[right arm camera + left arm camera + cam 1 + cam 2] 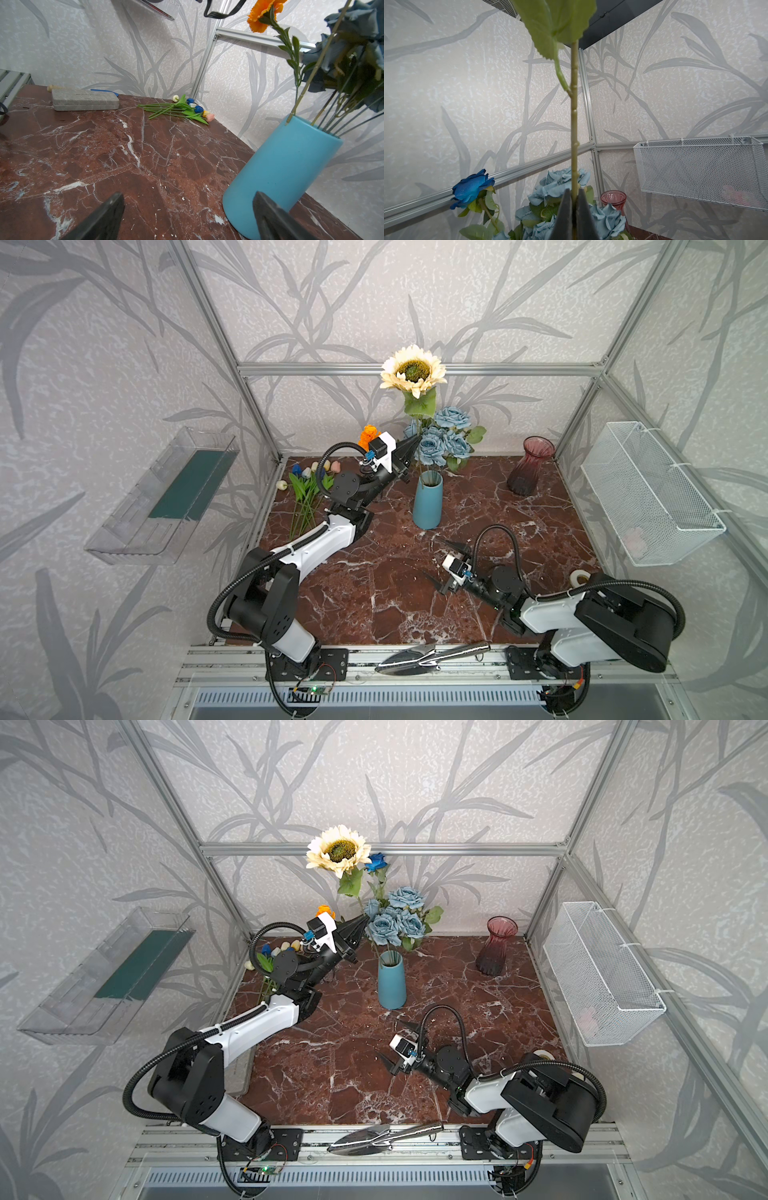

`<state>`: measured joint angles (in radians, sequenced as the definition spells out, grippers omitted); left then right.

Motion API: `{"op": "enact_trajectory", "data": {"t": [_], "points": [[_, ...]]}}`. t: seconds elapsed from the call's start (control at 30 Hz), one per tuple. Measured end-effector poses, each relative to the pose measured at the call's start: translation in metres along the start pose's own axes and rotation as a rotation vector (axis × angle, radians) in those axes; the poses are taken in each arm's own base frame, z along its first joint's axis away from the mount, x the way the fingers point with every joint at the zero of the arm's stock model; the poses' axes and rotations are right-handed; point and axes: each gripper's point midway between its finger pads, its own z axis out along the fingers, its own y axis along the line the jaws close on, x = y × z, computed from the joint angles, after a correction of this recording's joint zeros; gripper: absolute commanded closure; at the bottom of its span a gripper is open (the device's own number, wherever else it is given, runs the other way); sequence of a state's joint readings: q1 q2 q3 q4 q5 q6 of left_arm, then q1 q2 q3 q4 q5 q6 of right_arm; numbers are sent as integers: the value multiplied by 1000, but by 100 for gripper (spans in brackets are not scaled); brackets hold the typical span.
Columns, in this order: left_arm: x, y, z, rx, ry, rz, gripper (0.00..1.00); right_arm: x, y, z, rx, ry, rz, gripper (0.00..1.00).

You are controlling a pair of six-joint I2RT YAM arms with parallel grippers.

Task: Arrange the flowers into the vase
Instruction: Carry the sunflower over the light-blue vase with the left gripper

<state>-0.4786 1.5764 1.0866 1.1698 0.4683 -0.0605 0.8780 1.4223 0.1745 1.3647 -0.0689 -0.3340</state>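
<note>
Left of the blue vase: tulips lie flat, not yet arranged. Just above-left of its mouth: left gripper is clamped on the sunflower stem. The stem foot is at the rim; inside or not, cannot tell.

Risk: the head is tall and top-heavy. Released while leaning, it could tip the vase or drag out the dusty-blue roses.

Right of the vase, nearer the front: right gripper is spread wide and empty, not bracing anything.

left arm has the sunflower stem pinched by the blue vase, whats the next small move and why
Probably ease the left gripper straight down a little. It is shut on the sunflower stem, and in the right wrist view that stem's lower end sits only at the blue vase rim, so letting go now might tip the tall bloom out.
</note>
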Motion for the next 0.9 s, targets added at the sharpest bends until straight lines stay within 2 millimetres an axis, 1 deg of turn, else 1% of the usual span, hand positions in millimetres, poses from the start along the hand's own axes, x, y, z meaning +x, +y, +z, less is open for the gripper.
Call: {"op": "enact_trajectory", "data": {"t": [0.53, 0.9], "points": [[-14, -2, 1, 16, -49, -12, 100, 0, 0, 0, 0, 0, 0, 3], [-13, -1, 1, 7, -47, -17, 100, 0, 0, 0, -2, 0, 0, 3]]}}
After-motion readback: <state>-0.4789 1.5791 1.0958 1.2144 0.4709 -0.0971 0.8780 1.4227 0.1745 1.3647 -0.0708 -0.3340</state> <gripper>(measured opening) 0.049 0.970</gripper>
